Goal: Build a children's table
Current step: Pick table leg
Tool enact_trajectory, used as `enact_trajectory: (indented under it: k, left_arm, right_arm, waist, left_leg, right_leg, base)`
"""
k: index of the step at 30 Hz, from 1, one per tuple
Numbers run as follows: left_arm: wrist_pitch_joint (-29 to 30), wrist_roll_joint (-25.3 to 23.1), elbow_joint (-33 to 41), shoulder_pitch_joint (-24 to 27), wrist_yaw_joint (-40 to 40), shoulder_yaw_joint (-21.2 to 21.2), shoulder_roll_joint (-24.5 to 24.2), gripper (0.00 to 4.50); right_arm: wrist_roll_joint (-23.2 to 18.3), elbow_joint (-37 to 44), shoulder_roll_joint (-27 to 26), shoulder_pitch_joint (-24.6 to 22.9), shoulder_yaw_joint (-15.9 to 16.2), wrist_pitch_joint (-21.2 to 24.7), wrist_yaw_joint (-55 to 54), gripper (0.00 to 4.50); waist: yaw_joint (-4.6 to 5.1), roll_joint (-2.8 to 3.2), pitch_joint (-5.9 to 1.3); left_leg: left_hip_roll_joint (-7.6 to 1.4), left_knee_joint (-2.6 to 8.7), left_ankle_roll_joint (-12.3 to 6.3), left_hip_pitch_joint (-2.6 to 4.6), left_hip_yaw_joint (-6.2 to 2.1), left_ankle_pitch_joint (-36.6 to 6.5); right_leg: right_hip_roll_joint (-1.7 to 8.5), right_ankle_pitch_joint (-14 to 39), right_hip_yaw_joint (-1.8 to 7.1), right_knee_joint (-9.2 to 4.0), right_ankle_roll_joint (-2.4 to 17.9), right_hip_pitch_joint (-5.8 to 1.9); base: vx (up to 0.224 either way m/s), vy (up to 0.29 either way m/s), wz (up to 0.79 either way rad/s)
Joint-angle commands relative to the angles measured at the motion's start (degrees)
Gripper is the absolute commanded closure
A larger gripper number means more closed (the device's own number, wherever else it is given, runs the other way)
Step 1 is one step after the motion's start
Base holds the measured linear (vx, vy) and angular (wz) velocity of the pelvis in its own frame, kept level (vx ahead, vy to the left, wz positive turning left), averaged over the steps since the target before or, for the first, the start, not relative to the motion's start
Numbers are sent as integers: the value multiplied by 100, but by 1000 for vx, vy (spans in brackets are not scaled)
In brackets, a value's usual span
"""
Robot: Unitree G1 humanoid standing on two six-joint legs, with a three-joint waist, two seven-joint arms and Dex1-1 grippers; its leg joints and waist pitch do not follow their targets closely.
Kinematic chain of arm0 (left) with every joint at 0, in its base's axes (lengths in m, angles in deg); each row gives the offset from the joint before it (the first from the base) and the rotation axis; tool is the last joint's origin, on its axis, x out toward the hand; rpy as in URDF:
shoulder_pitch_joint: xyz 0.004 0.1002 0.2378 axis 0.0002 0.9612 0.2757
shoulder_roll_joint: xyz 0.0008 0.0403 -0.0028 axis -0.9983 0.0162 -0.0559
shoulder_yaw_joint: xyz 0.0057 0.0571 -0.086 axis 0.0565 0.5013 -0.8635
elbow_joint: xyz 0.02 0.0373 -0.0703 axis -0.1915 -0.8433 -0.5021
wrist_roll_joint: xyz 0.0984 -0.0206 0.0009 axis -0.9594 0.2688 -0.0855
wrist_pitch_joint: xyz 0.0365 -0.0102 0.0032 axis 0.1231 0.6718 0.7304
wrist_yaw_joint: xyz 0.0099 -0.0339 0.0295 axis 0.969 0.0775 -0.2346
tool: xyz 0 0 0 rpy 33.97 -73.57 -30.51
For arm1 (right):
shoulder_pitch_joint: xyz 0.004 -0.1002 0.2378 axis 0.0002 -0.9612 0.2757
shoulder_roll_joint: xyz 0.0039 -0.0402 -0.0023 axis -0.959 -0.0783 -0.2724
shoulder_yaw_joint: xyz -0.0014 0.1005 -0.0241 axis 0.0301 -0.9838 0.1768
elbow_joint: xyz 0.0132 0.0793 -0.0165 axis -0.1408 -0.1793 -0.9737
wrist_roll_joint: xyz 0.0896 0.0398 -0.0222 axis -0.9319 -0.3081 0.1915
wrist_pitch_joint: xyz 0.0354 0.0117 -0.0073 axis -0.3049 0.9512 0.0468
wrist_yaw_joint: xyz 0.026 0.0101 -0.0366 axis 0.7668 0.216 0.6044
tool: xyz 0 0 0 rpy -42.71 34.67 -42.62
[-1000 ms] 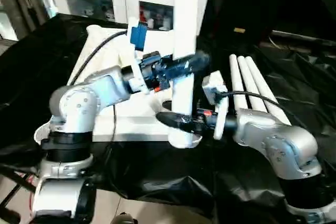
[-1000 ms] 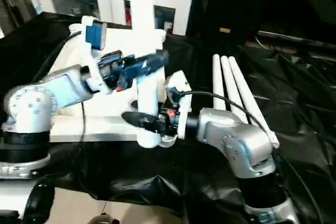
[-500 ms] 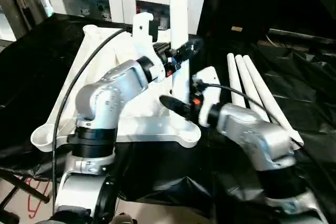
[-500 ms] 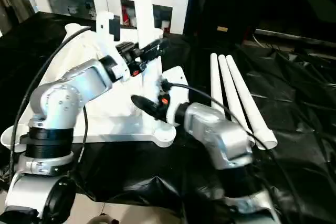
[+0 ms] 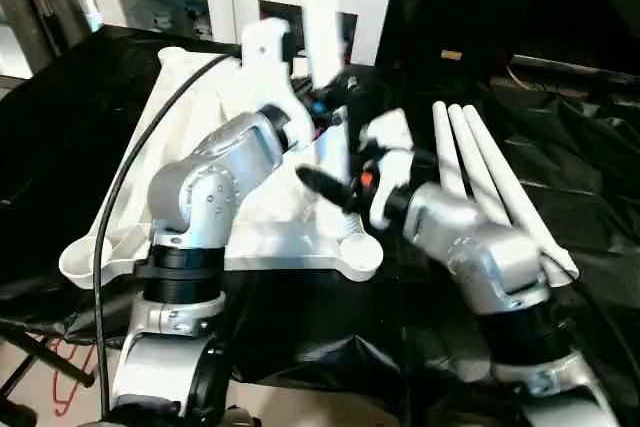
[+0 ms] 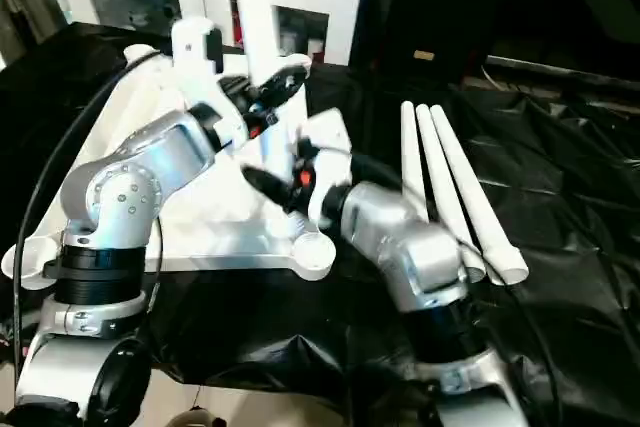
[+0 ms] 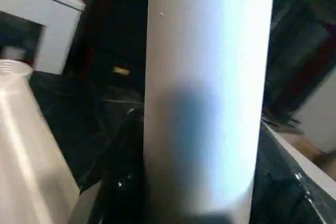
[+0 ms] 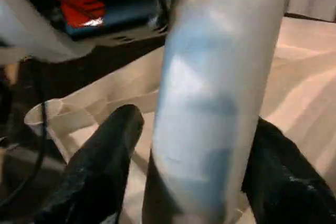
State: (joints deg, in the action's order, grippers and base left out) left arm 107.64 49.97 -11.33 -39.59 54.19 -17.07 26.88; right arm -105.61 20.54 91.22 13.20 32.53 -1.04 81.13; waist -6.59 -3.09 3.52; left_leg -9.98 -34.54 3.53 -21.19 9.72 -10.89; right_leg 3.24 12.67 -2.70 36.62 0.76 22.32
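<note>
Left gripper (image 5: 335, 107) clamped on upright table leg (image 5: 322, 17); right gripper (image 8: 178, 171) straddles its base, fingers apart, at near right corner of upturned tabletop (image 5: 190, 97). Risk: leg tilts, misses corner socket (image 5: 352, 232), right not gripping.

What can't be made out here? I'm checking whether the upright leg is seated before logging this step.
- Upright leg: its top is cut off by the head views' upper edge.
- Its foot at the tabletop: blurred below the right claw, so seating cannot be judged.
- Left claw: blurred; grip unclear.
- Three spare legs: near ends partly behind the right arm.
</note>
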Motion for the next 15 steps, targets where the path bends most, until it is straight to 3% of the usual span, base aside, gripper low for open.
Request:
enact_trajectory:
  k: [1,3,4,7,11,15]
  left_arm:
    - [148,218,128,2,431,125,-94,265]
    - [240,332,146,6,680,153,-165,265]
    - [334,454,156,3,964,178,-259,265]
    - [520,729,139,-45,1393,137,-383,266]
    - [618,1247,308,-88,2167,81,-551,266]
    - [666,1492,394,-95,2646,58,-659,266]
  right_arm:
    - [-480,489,339,-151,-40,276,768,110]
    - [-590,585,513,-209,-64,334,980,94]
    - [-721,655,689,-262,-96,413,1200,91]
    - [-856,733,934,-327,-82,540,1493,91]
    - [-889,760,1074,-359,-83,598,1611,91]
    - [-1006,877,1131,-422,-75,698,1706,91]
  waist:
    - [-26,41,-407]
    - [-20,30,-410]
    - [-14,64,-407]
    - [4,33,-396]
    - [9,42,-388]
    - [2,47,-392]
  left_leg:
    - [-271,350,-17,79,-80,-236]
    - [-272,356,-38,49,-92,-192]
    - [-264,350,-57,55,-91,-194]
    - [-259,350,-70,45,-83,-309]
    - [-266,355,-23,59,-79,-391]
    - [-275,359,-12,66,-79,-340]
  right_leg:
    - [443,-432,299,-364,1001,-352]
    - [454,-490,287,-361,1063,-372]
    - [452,-465,288,-360,1099,-359]
    - [461,-191,286,-391,1141,-370]
    - [467,134,289,-407,1193,-345]
    - [458,11,288,-391,1247,-342]
  base:
    - [0,0,0]
    - [0,0,0]
    - [0,0,0]
    - [0,0,0]
    - [0,0,0]
    - [0,0,0]
